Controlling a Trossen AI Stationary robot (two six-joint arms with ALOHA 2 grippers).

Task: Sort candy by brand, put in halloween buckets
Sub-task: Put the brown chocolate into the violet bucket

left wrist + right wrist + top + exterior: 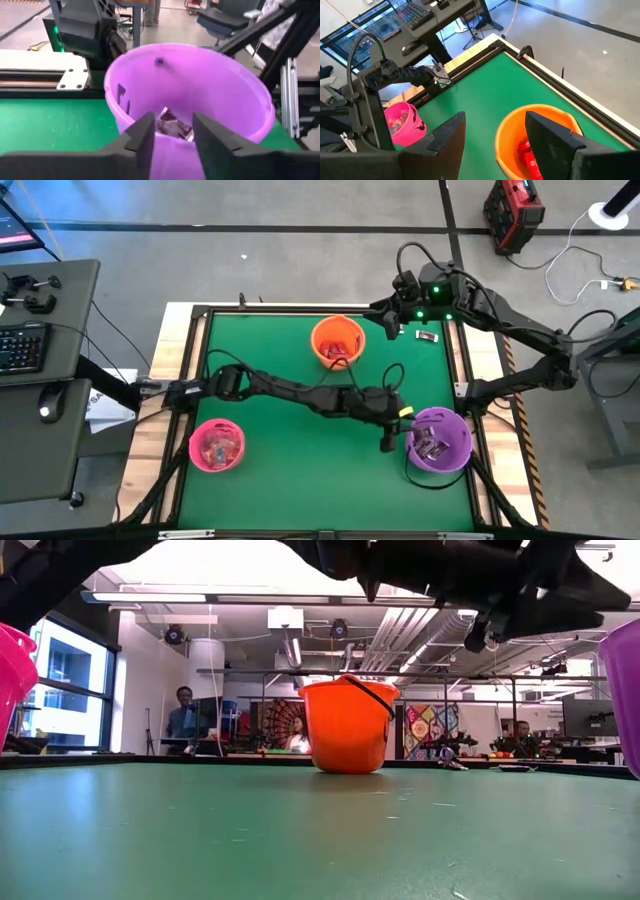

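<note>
Hovering over round glossy purple bucket point(240, 100), left fingers point(145, 135) spread, right fingers point(445, 135) spread, crinkly wrapped candy point(175, 125) inside.

An open-plan lab or workshop office: exposed ceiling ducts point(300, 645) and strip lights above the green-topped table point(300, 470), people seated at far desks point(185, 712), a keyboard desk point(30, 345) at left, a red equipment case point(513, 210) on concrete floor.

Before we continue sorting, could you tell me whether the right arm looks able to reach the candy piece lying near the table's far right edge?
Probably yes: the right end effector hovers open beside that candy piece, with nothing between them.
</note>
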